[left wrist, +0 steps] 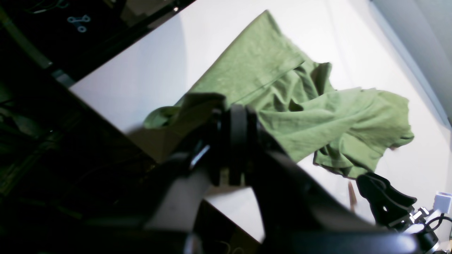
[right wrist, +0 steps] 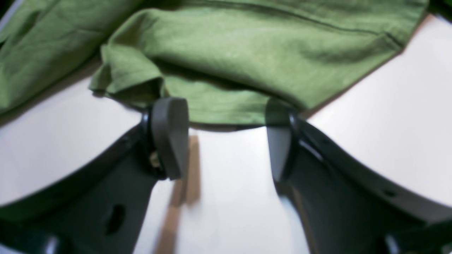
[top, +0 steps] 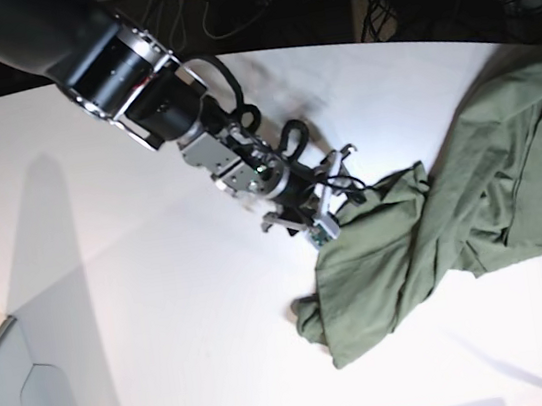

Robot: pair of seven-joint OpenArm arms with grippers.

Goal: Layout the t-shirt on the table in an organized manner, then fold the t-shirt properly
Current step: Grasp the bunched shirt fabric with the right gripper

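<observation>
Just ahead of the right gripper (right wrist: pixel 226 137), jaws apart, crumpled t-shirt (right wrist: pixel 247 46) edge, left gripper (left wrist: pixel 233 123) clamped on cloth

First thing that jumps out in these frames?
The t-shirt: olive green, crumpled and half twisted, sprawled across the right side of the white table in the base view. Next, the right gripper, jaws wide open, its fingertips at the shirt's near edge with nothing held. The left gripper is shut at the shirt's edge near the table border; whether it pinches cloth is unclear.
</observation>
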